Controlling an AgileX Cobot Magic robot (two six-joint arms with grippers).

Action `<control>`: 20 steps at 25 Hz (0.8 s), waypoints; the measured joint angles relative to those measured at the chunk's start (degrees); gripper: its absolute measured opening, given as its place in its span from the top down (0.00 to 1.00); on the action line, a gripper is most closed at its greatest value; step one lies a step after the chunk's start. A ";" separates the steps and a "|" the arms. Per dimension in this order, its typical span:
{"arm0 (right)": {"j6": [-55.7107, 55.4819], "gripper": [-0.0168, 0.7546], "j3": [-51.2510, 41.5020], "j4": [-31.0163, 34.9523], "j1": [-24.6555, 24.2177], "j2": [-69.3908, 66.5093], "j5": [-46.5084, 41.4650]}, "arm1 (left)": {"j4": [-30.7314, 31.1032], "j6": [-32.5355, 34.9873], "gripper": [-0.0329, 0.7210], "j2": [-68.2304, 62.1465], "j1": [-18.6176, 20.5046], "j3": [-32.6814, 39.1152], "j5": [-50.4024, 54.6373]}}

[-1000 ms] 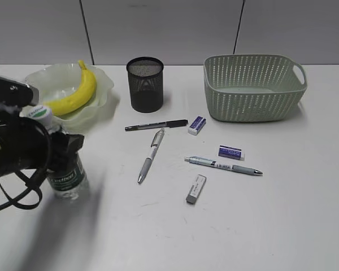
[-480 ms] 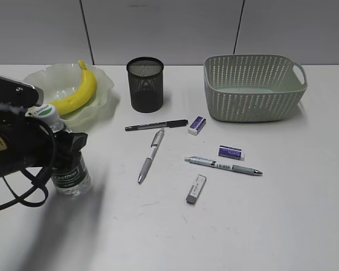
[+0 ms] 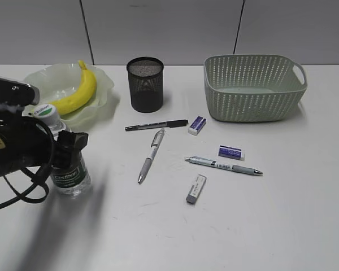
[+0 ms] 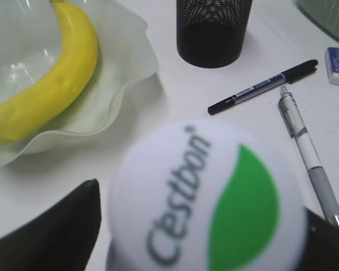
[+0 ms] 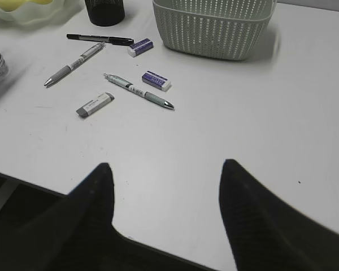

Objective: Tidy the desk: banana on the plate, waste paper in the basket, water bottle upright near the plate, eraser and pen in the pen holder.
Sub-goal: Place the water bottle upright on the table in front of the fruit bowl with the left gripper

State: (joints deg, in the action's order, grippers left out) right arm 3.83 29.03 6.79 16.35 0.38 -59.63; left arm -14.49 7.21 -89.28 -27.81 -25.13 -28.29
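The water bottle stands upright on the desk, just in front of the plate. My left gripper is open around the bottle's upper body; in the left wrist view its white and green cap fills the space between the fingers. The banana lies in the plate. The black mesh pen holder stands behind three pens and three erasers. The basket is at the back right. No waste paper is in view. My right gripper is open and empty over the desk's front edge.
A silver pen and a grey-tipped pen lie mid-desk, with a purple eraser and a grey eraser near them. A grey panelled wall runs behind the desk.
The bottle has shifted slightly right in my open left gripper. Over the last half second it has barely moved.
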 joint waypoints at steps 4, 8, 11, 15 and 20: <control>0.00 0.37 0.00 0.00 0.00 0.00 0.00 | -1.15 0.00 0.07 0.12 0.00 0.00 0.06; 0.00 0.37 0.00 0.00 0.00 0.00 0.00 | -1.42 0.00 0.07 2.75 0.00 0.00 0.25; 0.00 0.37 0.00 0.00 0.00 0.00 0.00 | -1.55 0.00 0.07 6.36 0.00 0.00 1.47; 0.00 0.37 0.00 0.00 0.00 0.00 0.00 | -1.61 0.00 0.08 11.98 0.00 0.00 4.95; 0.00 0.37 0.00 0.00 0.00 0.00 0.00 | -1.63 0.00 0.10 22.42 0.00 0.00 11.11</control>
State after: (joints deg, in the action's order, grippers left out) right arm 3.83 29.03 6.79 16.35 0.38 -59.63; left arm -16.12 7.21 -66.86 -27.81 -25.13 -17.18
